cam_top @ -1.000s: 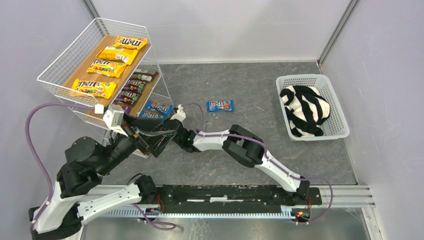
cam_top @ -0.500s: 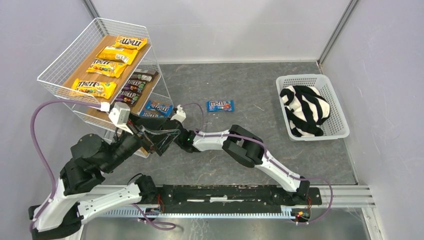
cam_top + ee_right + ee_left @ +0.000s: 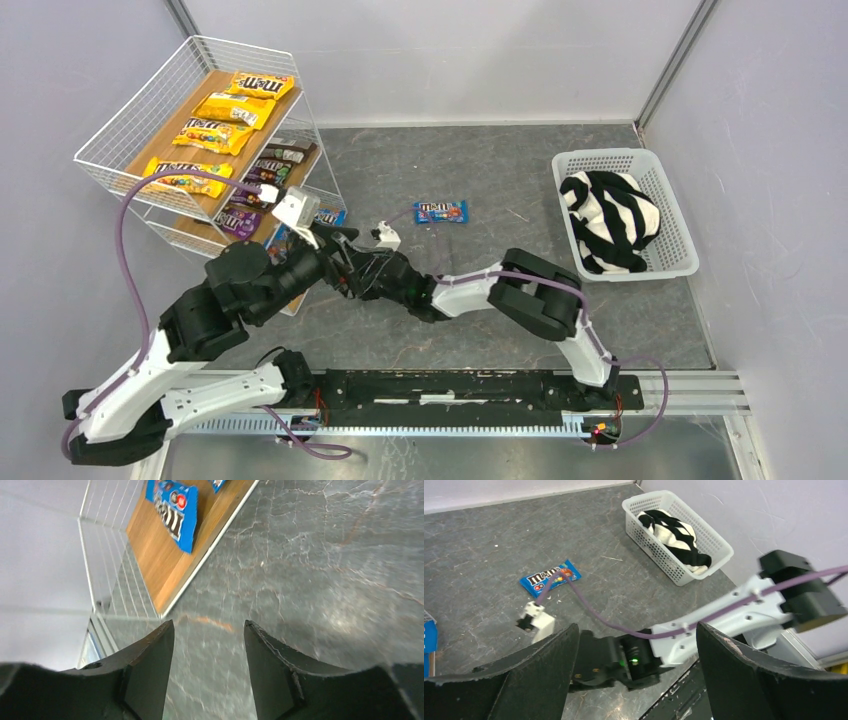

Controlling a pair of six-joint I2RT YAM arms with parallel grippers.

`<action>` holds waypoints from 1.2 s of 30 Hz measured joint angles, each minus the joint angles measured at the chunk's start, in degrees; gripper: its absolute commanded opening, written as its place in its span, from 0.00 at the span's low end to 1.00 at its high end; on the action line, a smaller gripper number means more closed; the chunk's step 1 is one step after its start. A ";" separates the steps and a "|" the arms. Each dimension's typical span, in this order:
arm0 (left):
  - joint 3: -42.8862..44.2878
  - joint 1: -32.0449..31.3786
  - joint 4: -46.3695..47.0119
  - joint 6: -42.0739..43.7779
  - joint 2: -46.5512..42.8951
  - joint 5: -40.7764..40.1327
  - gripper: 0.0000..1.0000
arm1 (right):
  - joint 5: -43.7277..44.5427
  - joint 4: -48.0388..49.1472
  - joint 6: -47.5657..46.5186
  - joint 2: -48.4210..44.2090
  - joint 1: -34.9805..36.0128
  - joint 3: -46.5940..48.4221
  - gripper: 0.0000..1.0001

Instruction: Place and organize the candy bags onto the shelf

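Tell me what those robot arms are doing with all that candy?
They are putting candy bags on the shelf. Most already sit on it. One blue bag lies out on the table. The left gripper and right gripper are both open and empty, near the shelf's front.

Bright, even light from above; shadows under my arms are soft. My left fingers (image 3: 744,680) loom dark and blurred close to the lens, my right fingers (image 3: 145,675) likewise. In the right wrist view the table (image 3: 325,605) looks smeared; glossy bags (image 3: 215,135) carry faint sheen
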 measured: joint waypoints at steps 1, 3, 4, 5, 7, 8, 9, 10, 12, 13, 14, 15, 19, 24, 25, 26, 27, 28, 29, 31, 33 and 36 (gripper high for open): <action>0.00 0.00 0.26 0.00 0.74 -0.35 0.92 | -0.90 1.66 -1.88 -2.58 0.00 -3.56 0.64; 0.02 0.00 1.09 0.00 2.34 -1.16 0.91 | -2.62 4.31 -5.29 -6.25 -0.55 -8.31 0.64; 0.07 0.00 1.49 0.00 3.28 -1.40 0.90 | -4.02 5.62 -7.19 -8.22 -0.92 -10.60 0.64; 0.07 0.00 1.81 -0.02 4.24 -1.66 0.90 | -5.38 6.47 -8.76 -9.86 -1.51 -12.28 0.64; 0.07 0.00 2.51 0.00 6.08 -2.56 0.90 | -8.50 7.85 -11.85 -12.79 -3.67 -15.21 0.67; 0.07 0.00 2.71 0.00 6.84 -3.26 0.90 | -9.90 8.00 -13.53 -14.78 -5.46 -17.14 0.69; 0.07 0.00 2.71 0.00 7.54 -4.39 0.91 | -11.10 8.15 -15.28 -17.22 -7.98 -19.50 0.72; 0.07 -0.02 2.71 0.00 8.20 -5.68 0.91 | -11.93 7.93 -17.00 -19.45 -10.51 -21.46 0.76; -0.04 0.00 2.73 0.00 9.25 -8.13 0.91 | -13.09 5.86 -20.79 -23.32 -15.65 -23.80 0.83; -0.17 0.00 2.80 0.00 9.29 -9.09 0.91 | -13.62 3.72 -23.19 -24.96 -18.64 -23.91 0.83; -0.37 -0.02 2.99 0.00 9.18 -10.23 0.91 | -13.97 2.60 -24.85 -25.77 -20.76 -23.76 0.83; -0.79 -0.02 3.72 0.00 8.87 -11.58 0.92 | -14.56 0.50 -26.97 -26.51 -23.21 -23.10 0.83; -3.32 0.00 7.96 0.00 7.26 -15.61 0.92 | -18.71 -6.16 -32.63 -26.47 -30.47 -19.34 0.82; -4.81 0.00 12.20 0.02 8.22 -19.08 0.92 | -25.90 -8.48 -33.44 -23.28 -38.25 -15.65 0.80; -4.83 0.00 12.68 0.04 8.66 -19.52 0.92 | -27.47 -8.68 -33.33 -21.90 -39.87 -14.60 0.80; -4.83 0.00 13.31 0.04 9.29 -20.26 0.92 | -28.57 -8.72 -33.29 -20.48 -41.18 -13.66 0.80; -4.85 0.00 13.64 0.04 9.77 -20.70 0.92 | -29.33 -8.85 -33.24 -19.21 -42.29 -12.98 0.79; -4.96 0.00 14.14 0.07 10.43 -21.07 0.93 | -29.77 -9.09 -33.24 -18.21 -43.17 -12.50 0.78; -5.11 0.00 14.45 0.09 11.08 -21.42 0.93 | -30.25 -9.35 -33.29 -17.14 -43.85 -12.07 0.79; -5.55 0.00 14.91 0.15 12.22 -22.10 0.93 | -30.42 -9.88 -33.59 -14.78 -44.57 -11.17 0.78; -5.92 0.00 15.41 0.61 13.22 -22.27 0.93 | -30.51 -10.12 -34.10 -12.37 -44.63 -10.73 0.76; -5.97 0.00 16.22 1.57 15.02 -22.34 0.93 | -32.11 -9.86 -34.47 -8.68 -44.52 -9.20 0.73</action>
